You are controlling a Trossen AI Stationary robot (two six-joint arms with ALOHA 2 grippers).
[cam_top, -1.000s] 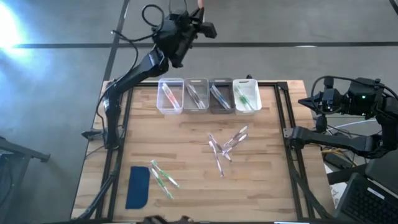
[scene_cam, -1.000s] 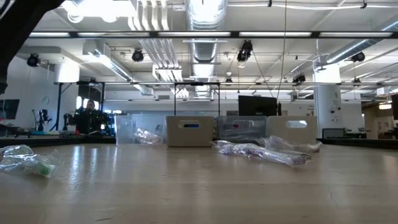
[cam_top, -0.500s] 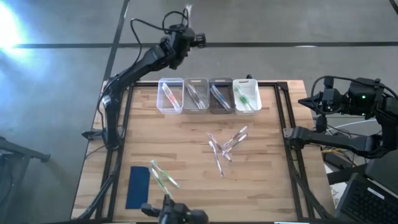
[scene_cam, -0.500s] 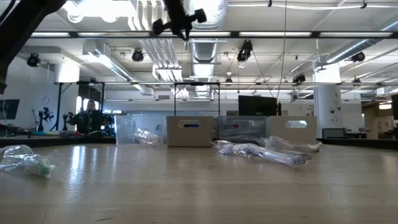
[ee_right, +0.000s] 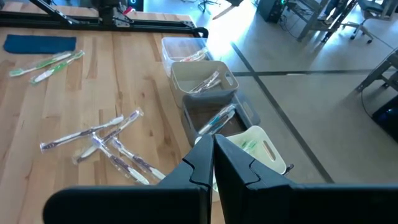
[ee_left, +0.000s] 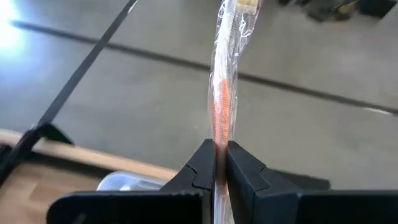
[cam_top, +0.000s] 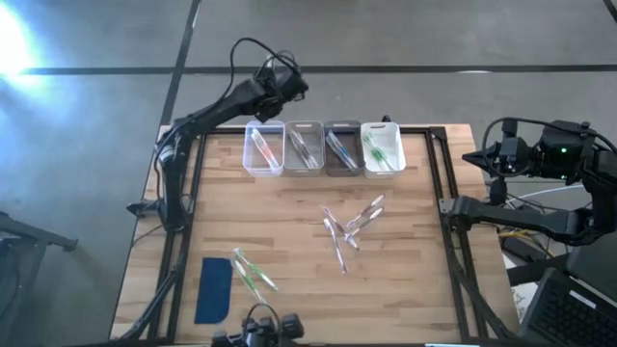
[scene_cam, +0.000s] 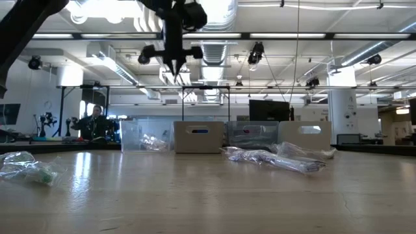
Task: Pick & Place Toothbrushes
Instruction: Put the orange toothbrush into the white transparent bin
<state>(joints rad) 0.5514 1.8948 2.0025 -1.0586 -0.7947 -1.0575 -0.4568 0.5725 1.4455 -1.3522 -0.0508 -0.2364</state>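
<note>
reaching past the bins (cam_top: 323, 147), left fingers (ee_left: 205, 168) pinching wrapped toothbrush (ee_left: 222, 106)

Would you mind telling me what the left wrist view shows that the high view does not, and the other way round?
Only the left wrist view shows the left gripper shut on a wrapped, pink-accented toothbrush. Only the high view shows the whole layout: four bins, a loose toothbrush cluster, green ones beside the blue pad, and the right arm waiting off the table's right edge. Both show the table's wooden edge.
</note>
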